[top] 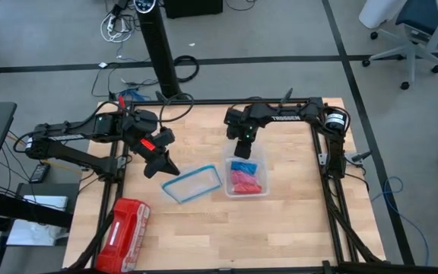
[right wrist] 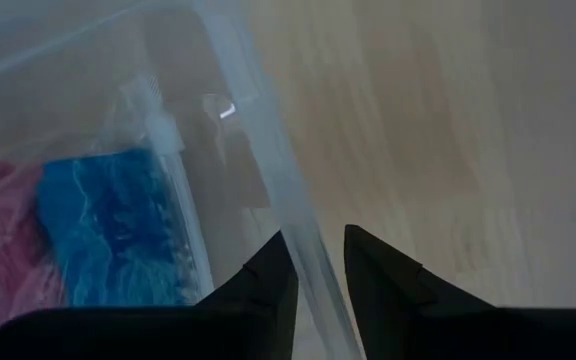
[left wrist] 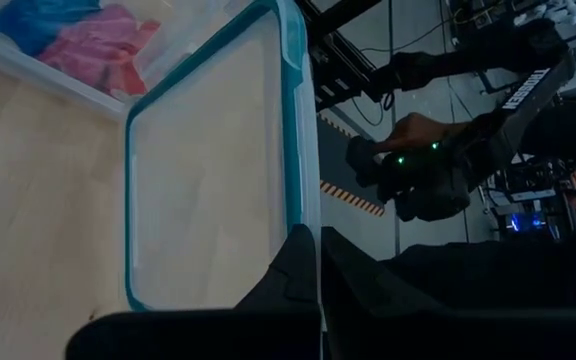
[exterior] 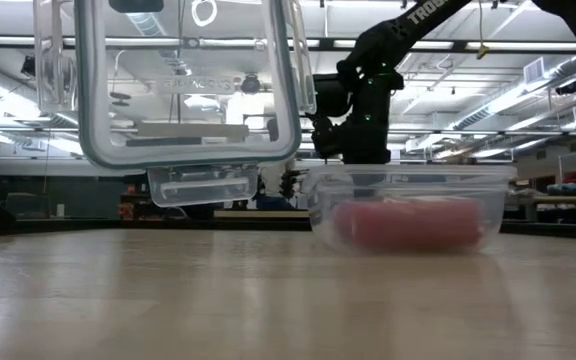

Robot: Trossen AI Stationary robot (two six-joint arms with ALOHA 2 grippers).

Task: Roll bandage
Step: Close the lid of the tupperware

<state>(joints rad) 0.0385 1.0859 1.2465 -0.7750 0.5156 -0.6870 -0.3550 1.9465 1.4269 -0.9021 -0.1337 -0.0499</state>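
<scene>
Wood table (top: 280,228), prob. lab bkgd.

The left gripper (top: 169,167) stood left of centre, fingers pinched together; the right gripper (top: 242,151) hung farther right, fingers slightly parted.

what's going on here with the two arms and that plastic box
The left gripper is shut on the rim of a clear lid with a teal seal, holding it lifted off the table beside the box. The right gripper straddles the box's wall at its far end. Inside the box lie the blue bandage and pink rolls, not yet taken out. A red pack lies near the table's front left corner.
</scene>
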